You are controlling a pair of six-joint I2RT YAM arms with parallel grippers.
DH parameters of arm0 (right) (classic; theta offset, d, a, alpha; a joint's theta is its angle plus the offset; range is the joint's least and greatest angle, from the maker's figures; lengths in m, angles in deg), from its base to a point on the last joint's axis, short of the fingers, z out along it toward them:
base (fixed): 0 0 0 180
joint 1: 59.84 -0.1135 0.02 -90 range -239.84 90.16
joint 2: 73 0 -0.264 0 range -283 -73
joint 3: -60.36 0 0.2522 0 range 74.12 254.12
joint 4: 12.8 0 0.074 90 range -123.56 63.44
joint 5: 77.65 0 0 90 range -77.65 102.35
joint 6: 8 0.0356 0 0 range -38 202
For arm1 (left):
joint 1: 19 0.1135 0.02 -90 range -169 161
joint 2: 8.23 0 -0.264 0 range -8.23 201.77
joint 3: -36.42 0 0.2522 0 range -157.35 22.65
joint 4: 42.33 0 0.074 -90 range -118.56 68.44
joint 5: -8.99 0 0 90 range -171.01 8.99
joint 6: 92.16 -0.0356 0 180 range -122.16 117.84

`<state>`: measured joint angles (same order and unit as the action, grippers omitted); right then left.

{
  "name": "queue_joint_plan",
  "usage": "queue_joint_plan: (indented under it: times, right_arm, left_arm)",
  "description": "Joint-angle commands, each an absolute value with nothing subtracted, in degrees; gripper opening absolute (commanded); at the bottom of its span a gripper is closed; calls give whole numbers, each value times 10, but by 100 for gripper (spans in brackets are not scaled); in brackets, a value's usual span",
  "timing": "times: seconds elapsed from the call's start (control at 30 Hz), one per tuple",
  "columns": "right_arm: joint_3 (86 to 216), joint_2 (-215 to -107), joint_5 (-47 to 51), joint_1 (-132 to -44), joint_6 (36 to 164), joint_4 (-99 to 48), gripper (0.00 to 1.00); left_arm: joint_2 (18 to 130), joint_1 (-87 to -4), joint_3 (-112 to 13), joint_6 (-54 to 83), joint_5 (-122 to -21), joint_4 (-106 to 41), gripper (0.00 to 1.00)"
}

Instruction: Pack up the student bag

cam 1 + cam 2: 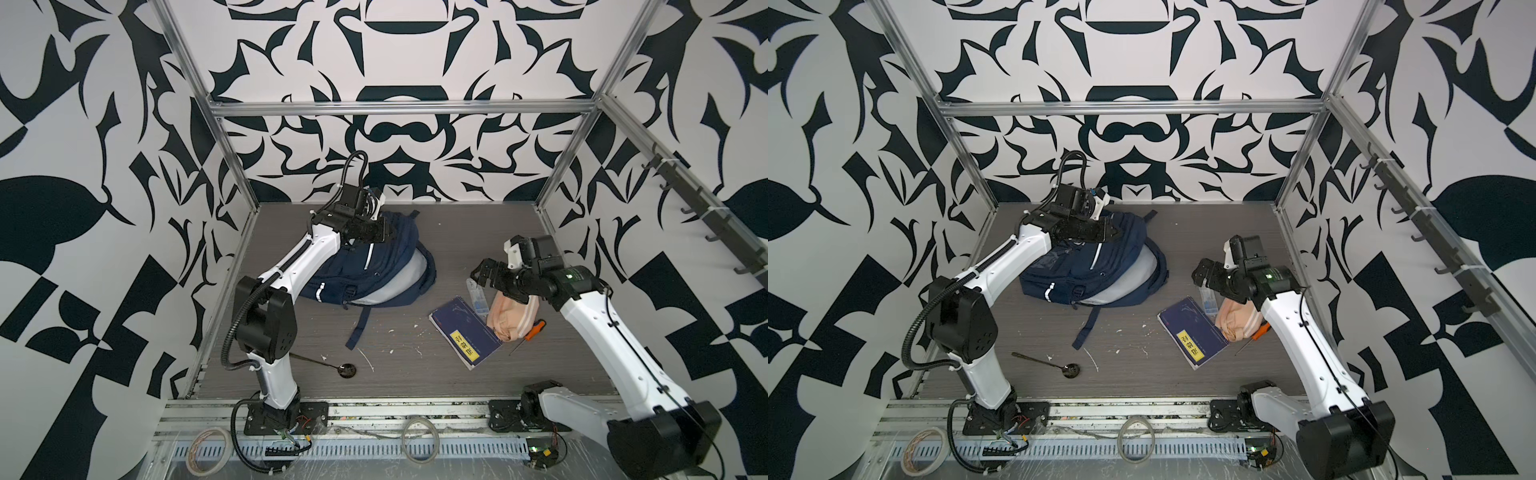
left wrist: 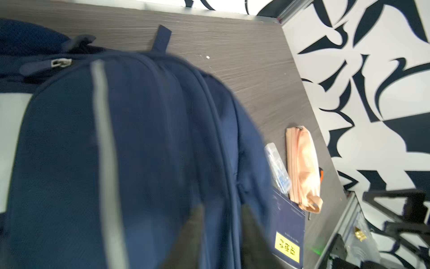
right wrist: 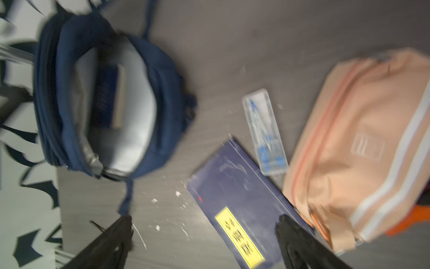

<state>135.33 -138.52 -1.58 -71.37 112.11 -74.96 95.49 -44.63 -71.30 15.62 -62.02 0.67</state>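
Now we see the student bag [image 1: 376,272] lying slumped on the bench [image 1: 419,376]. It is navy fabric with white reflective stripes. Its main zip gapes, so the light grey lining shows along the side that faces the right arm. In the right wrist view we make out a dark blue book [image 3: 108,95] standing inside that open compartment. One dark strap [image 1: 358,328] trails out from the bag's lower edge across the bench.

The left fingers [image 2: 193,235] hang over the bag's front panel with a narrow gap between them; blur hides whether they touch the fabric. The right fingers [image 3: 295,242] are spread wide and hold nothing. They are to the right of the bag, over a blue notebook [image 1: 465,334] with a yellow label, which lies beside a peach pouch [image 1: 513,318].
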Motion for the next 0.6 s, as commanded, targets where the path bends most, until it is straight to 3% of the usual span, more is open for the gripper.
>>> queue_joint_plan:
  times: [0.0,0.07,0.1,0.23,0.57]
  right_arm:
    - [1343,-1400,-34,-709,1069,-799,99]
    - [1326,-1408,-41,-708,1069,-789,99]
    - [1318,-1412,-44,-708,1070,-784,99]
    - [1291,-1432,-57,-704,1074,-756,99]
    - [1272,-1550,-102,-687,1074,-663,96]
  left_arm:
    - [934,-465,-733,130,-676,55,75]
    - [908,-494,-727,127,-726,85,94]
    - [893,-515,-724,132,-757,105,100]
    - [833,-595,-663,186,-778,150,99]
    - [782,-713,-418,317,-549,-1,93]
